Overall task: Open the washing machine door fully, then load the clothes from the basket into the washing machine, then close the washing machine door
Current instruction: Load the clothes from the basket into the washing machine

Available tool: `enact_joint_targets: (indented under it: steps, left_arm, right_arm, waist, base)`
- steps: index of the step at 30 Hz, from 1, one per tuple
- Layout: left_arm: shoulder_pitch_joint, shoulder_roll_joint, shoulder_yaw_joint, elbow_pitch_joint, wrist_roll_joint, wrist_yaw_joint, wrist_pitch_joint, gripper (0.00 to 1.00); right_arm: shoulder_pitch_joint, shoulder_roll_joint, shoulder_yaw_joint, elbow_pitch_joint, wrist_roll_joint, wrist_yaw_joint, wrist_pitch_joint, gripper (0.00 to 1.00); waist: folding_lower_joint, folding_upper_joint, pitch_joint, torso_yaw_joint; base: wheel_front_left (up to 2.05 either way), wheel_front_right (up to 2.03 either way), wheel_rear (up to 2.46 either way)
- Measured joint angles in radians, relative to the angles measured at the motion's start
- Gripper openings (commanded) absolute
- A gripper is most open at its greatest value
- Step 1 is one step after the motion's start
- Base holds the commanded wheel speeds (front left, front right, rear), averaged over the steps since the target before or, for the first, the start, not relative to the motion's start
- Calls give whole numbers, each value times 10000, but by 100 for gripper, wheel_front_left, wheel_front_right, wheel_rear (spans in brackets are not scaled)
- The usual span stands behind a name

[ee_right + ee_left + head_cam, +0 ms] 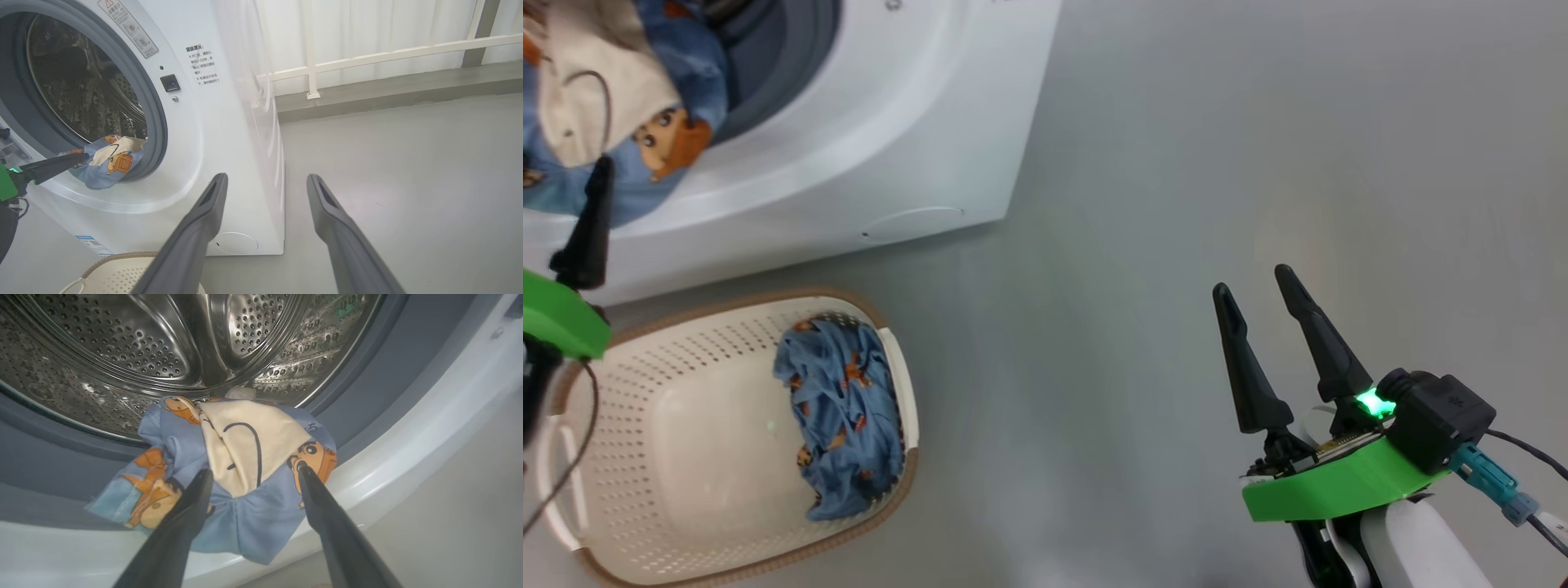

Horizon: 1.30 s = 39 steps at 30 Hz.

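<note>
Both spread wide, gripping nothing. Points left claw (253, 469) straight at clothes (245, 441), right at its tips, draped across washing machine (429, 428) lip, half outside drum (122, 347). Holds right claw (1252, 280) well apart over floor (1258, 122); leaves another blue piece (841, 416) below in basket (686, 441).

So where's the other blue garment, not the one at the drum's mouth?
In the head view, the blue garment lies bunched at the right end of the basket, which sits on the floor just in front of the washing machine.

A laundry corner: washing machine (192, 134) on grey floor (408, 183), white railing (367, 61) behind.
</note>
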Motion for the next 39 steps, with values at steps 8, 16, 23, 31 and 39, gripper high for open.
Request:
enact_joint_targets:
  steps: [8, 16, 23, 31, 39]
  left_arm:
    - [-1263, 431, -159, 1429, -73, 0, 236, 100]
    - [-2065, 387, -458, 2445, -50, 0, 963, 100]
    - [-2404, 259, -830, 2851, 19, 0, 1189, 0]
    - [-2402, 125, -1465, 2242, -372, -2, 746, 0]
    - [-2873, 756, -1964, 943, -966, -2, 614, 0]
  right_arm:
    - [-18, 13, 138, -330, 261, 0, 0, 100]
    - [-18, 17, 232, -384, 263, 0, 0, 100]
    - [-20, 19, 249, -362, 265, 0, 0, 100]
    - [-30, 17, 213, -249, 263, 0, 0, 100]
    - [-41, 19, 339, -268, 265, 0, 0, 100]
  waist:
    - [0, 0, 692, -479]
    - [-1, 0, 982, -762]
    - [-1, 0, 897, -705]
    - [-1, 0, 770, -539]
    - [-1, 0, 916, -517]
  base:
    - [0, 0, 0]
    - [0, 0, 0]
    - [0, 0, 0]
    - [0, 0, 0]
    - [0, 0, 0]
